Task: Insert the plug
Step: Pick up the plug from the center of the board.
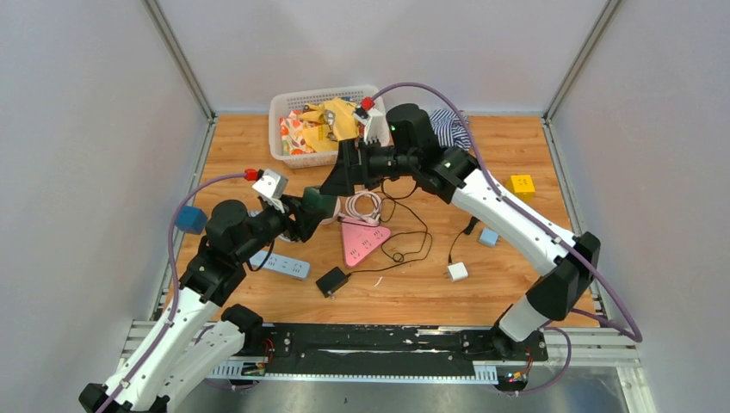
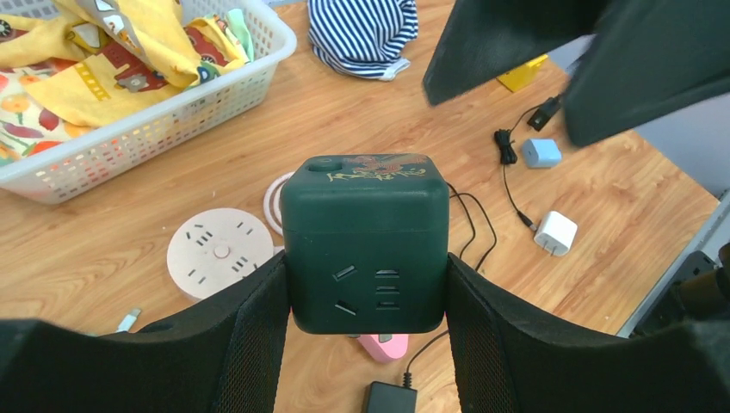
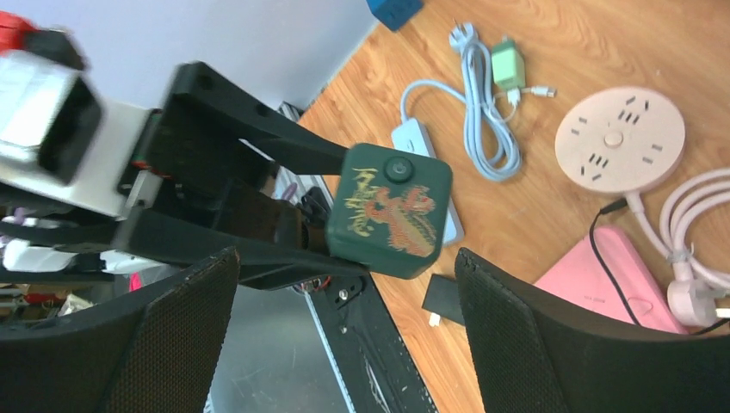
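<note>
The green cube socket (image 2: 366, 245) is up in the air, above the wooden table (image 1: 516, 292). The left gripper (image 2: 366, 288) holds it. Its two jaws pinch the cube, one on each side. The side of the cube with the holes faces the left wrist camera, and nothing is in the holes.

The right gripper (image 3: 344, 267) is very close to the cube, on its far side. Its jaws are spread wide and hold nothing.

Down on the table, under the cube, lie a round pink socket (image 2: 219, 249) and a pink triangle power strip (image 1: 361, 241). A white plug (image 3: 689, 301) on a pale pink cord sits beside them. A white charger (image 2: 555, 232), a small blue charger (image 2: 541, 152) and a black adapter (image 1: 331, 281) lie farther out. A white basket (image 1: 280, 129) of cloths is at the back.

I think the job has only begun. The socket is held up, but it is still being passed to the right gripper. No plug has been picked up yet. A plug has to be grabbed, lined up with the holes and pushed in. I cannot tell which plug is meant.
</note>
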Motion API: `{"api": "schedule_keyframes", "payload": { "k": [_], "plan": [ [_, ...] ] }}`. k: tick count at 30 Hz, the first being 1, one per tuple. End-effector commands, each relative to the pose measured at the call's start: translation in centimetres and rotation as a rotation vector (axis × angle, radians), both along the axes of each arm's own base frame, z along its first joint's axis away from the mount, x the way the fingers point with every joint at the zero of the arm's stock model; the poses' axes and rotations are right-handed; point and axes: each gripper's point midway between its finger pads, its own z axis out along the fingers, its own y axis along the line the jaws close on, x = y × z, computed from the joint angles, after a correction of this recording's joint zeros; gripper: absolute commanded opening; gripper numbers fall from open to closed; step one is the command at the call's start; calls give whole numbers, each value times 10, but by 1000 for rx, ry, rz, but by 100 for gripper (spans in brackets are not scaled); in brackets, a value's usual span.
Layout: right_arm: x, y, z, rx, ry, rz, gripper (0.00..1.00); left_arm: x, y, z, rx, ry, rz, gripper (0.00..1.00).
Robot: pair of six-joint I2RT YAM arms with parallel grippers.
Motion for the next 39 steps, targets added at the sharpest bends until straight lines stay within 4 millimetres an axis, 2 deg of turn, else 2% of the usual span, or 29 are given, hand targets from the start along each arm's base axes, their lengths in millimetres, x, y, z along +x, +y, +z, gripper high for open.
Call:
{"api": "schedule_keyframes", "payload": {
  "k": [1, 8, 9, 11, 17, 21, 24, 29, 34, 37, 39],
  "plan": [
    [-11, 7, -17, -75, 47, 47, 94, -2, 0, 14, 13, -74, -11, 12],
    [-2, 21, -25, -128, 100, 69, 93, -5, 1, 12, 25, -106, -18, 12],
    [-1, 24, -31, -145, 123, 79, 93, -6, 2, 12, 31, -112, -17, 12],
    [-4, 28, -31, -161, 134, 109, 91, -6, 3, 12, 42, -120, -16, 11],
    [-8, 34, -50, -233, 172, 135, 86, -8, 3, 13, 46, -137, -25, 11],
    [-15, 41, -54, -237, 192, 189, 80, -10, 1, 16, 42, -150, -39, 10],
    [-17, 42, -57, -246, 201, 199, 66, -12, 1, 18, 35, -164, -46, 10],
    [-15, 42, -59, -251, 200, 187, 33, -10, 4, 13, 42, -156, -26, 12],
    [-13, 43, -59, -238, 186, 179, 11, -9, 6, 13, 40, -135, -7, 28],
    [-10, 42, -61, -234, 165, 164, 4, -8, 8, 11, 31, -114, 11, 57],
    [-6, 38, -62, -240, 136, 141, 1, -9, 8, 9, 31, -98, 14, 67]
  ]
}}
